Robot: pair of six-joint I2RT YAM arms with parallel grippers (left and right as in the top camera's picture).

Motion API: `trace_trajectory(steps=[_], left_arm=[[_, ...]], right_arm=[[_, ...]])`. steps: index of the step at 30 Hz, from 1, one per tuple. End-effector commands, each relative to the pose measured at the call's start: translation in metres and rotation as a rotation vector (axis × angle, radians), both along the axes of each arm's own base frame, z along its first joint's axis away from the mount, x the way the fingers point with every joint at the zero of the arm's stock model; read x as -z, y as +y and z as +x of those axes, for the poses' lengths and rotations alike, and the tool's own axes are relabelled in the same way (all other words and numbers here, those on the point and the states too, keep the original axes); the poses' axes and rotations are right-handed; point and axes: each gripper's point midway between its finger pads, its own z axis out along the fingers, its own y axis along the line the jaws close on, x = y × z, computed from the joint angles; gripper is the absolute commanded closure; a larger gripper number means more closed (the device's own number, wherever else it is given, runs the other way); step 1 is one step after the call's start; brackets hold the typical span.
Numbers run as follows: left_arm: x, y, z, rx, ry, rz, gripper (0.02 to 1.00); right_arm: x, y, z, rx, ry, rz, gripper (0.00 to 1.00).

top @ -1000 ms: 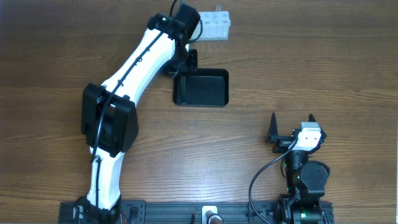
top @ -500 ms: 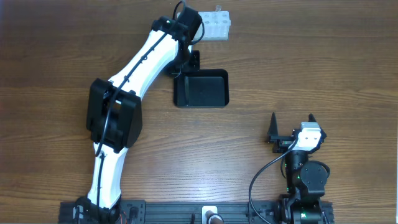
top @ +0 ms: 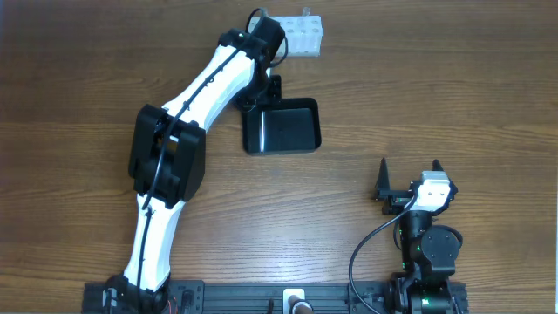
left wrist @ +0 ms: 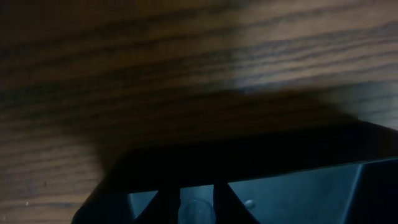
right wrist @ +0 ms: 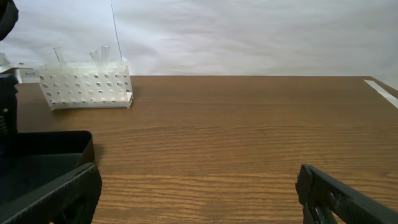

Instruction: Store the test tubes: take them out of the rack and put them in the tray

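Tabletop: brown wood grain; carries everything listed here.
Rack: white block pierced with rows of holes. It stands at the far edge of the tabletop, just beyond the tray and apart from it.
Test tubes: clear. A few stand upright in the rack with their tops above its upper face. The exact count cannot be told.
Tray: black, shallow, rectangular with rounded corners. It lies flat on the tabletop between the rack and the arms' bases, nearer the rack. A pale sheen shows on its floor beside the left wall.
Left arm: white with black joints. It stretches diagonally from its base at the near left to the tray's far left corner.
Left gripper: low at the tray's far left corner. Its wrist view looks across the dark rim into the tray. A small pale round shape sits close before that camera, too dim to name. This gripper is nearly closed; whether it is clenching or releasing cannot be told.
Right arm: folded over its own base at the near right, well apart from tray and rack.
Right gripper: released, jaws spread wide with nothing between them. It faces the far edge of the tabletop, with rack and tray off toward the left arm's side.
Backdrop: plain white surface behind the tabletop's far edge.
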Motion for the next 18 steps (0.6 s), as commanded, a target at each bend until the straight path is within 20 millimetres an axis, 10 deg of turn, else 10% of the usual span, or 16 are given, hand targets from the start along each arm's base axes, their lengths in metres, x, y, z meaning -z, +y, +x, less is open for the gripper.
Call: trace_trajectory(steps=[1,7,18], left_arm=[[0.006,-0.005,-0.002,0.0,0.012,-0.012,0.768],[-0.013,-0.01,-0.001,0.009,-0.024,-0.031,0.722],[-0.114,-0.002,0.025,-0.005,-0.321,-0.037,0.632]], right_arm=[[0.001,-0.001,0.0,0.0,-0.002,-0.006,0.009],[0.001,-0.001,0.0,0.0,-0.002,-0.007,0.009],[0.001,-0.001,0.0,0.0,-0.002,-0.007,0.009]])
